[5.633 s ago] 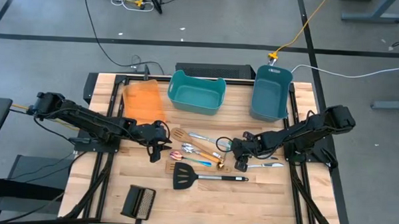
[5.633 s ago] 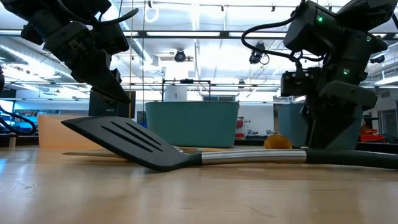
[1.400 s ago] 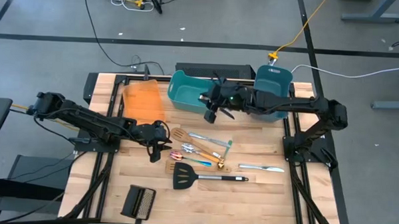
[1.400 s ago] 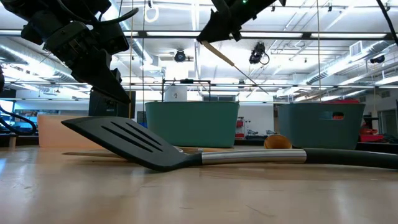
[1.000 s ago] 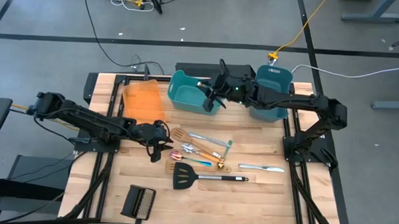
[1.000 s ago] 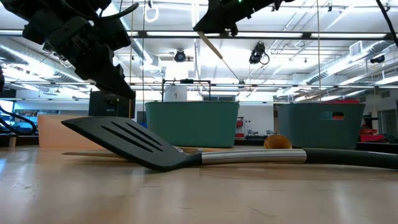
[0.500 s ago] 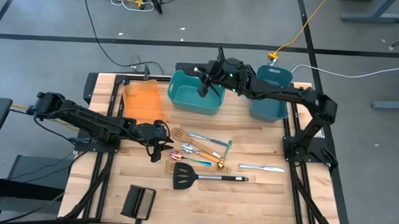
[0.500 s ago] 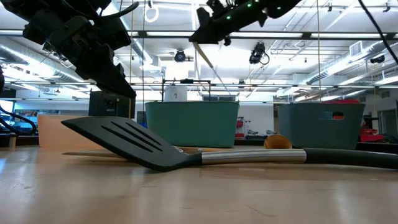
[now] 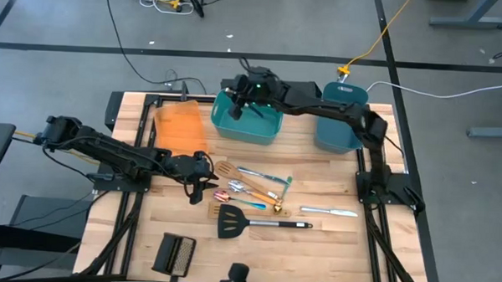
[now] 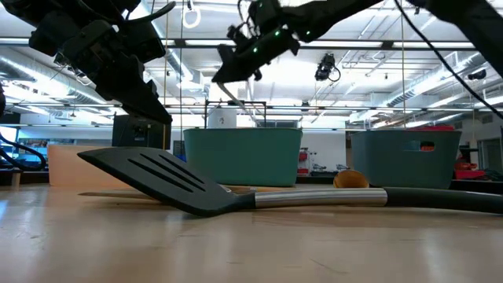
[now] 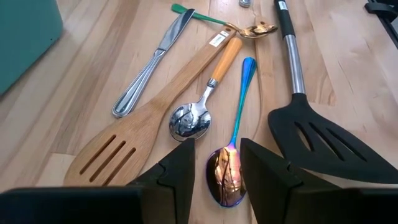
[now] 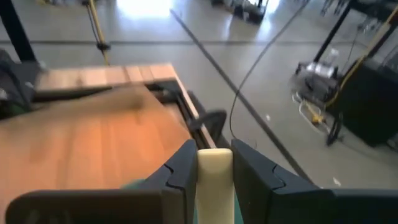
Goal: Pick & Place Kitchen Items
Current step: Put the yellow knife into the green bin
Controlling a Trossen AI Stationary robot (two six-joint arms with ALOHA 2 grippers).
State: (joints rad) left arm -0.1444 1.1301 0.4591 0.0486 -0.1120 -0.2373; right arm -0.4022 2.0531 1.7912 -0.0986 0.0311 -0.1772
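**Now lowering a metal knife into the teal bin**

We are holding the right gripper [image 9: 235, 108] over the teal bin [image 9: 268, 131], fingers clamped on a metal knife [image 12: 214, 180]. We should release low. Left gripper [image 11: 214, 163], fingers apart, is hovering above the iridescent spoon [image 11: 231, 155].

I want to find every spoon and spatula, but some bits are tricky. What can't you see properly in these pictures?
- The metal knife in the right gripper: its working end is hidden by the fingers in the right wrist view and too small from above.
- Inside the teal rectangular bin: the right arm covers part of it in the high view.
- The black slotted spatula with steel handle blocks the other utensils in the low view.
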